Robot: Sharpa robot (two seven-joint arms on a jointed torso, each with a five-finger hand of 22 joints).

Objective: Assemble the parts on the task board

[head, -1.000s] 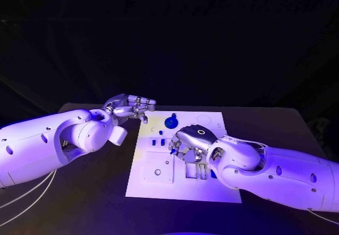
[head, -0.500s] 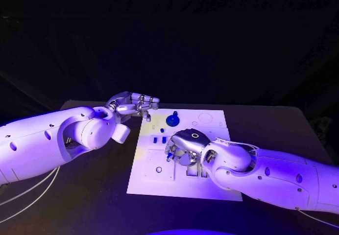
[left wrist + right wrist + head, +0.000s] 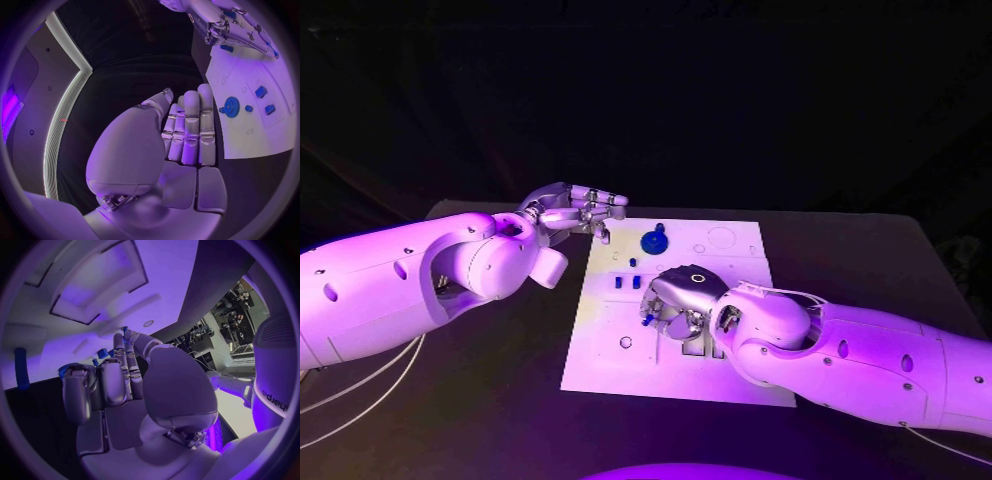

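The white task board [image 3: 733,375] lies in the middle of the table. A blue gear [image 3: 655,241] stands near its far edge, with two small blue blocks [image 3: 626,283] nearer the middle. My right hand [image 3: 681,298] hovers low over the board's middle, fingers curled down, and pinches a small blue part [image 3: 649,318] at its fingertips. The right wrist view has that hand [image 3: 119,385] over the board's recesses, with a blue peg [image 3: 22,369] lying on the board. My left hand [image 3: 574,212] hangs at the board's far left corner, holding nothing. In the left wrist view its fingers [image 3: 190,125] lie straight, beside the gear [image 3: 232,106].
The black table [image 3: 473,400] runs around the board on all sides. Rectangular cut-outs [image 3: 626,345] sit in the board's near right part. Both white forearms cross the table's left and right sides toward the board.
The right hand has edged slightly toward the board's left with the blue part at its fingertips. The left hand has hardly moved.
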